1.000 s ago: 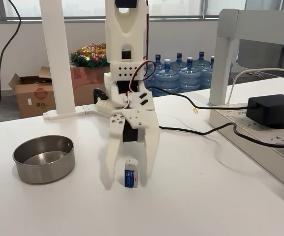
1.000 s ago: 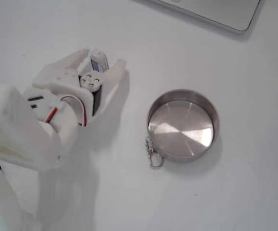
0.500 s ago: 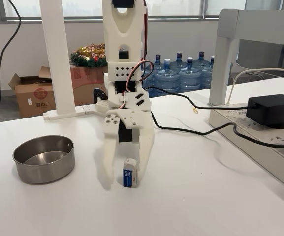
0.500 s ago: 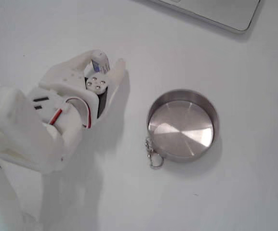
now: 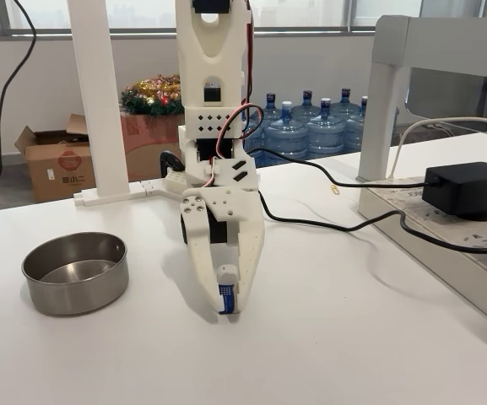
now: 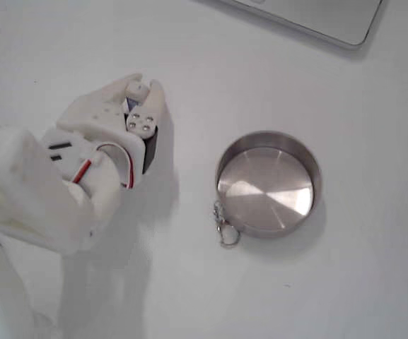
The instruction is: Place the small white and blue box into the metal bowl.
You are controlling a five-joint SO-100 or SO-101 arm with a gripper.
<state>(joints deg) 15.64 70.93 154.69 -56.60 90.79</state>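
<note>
Gripping the small white and blue box (image 5: 227,297), the gripper (image 5: 224,305) stands tips-down at lower centre of a fixed view, both white fingers closed on the box sides, box base at table (image 5: 353,354) level; can't tell if it's touching or just off the surface. Blue front panel faces cam; print on it too small to read. In a fixed view from above, gripper (image 6: 141,87) sits upper left w/ the box (image 6: 137,89) top showing as a small white square btwn the fingers.

Metal bowl (image 5: 76,272) at left-centre of the front-on fixed view, well apart from gripper, nothing inside. In the top-down fixed view the bowl (image 6: 269,183) is right of centre, w/ a small keyring/chain (image 6: 225,227) at its lower-left rim.

Bkgd, front-on view: brown cardboard box (image 5: 56,162) at left w/ red round logo and red characters, not legible at this res. Water jugs (image 5: 311,125) w/ blue caps behind arm, labels unreadable. Tinsel decoration (image 5: 152,93) on a red box. Black power adapter (image 5: 468,189) on the power strip (image 5: 446,245) at right, black cable (image 5: 327,224) running across the table to the arm. No readable brand on the arm.
</note>
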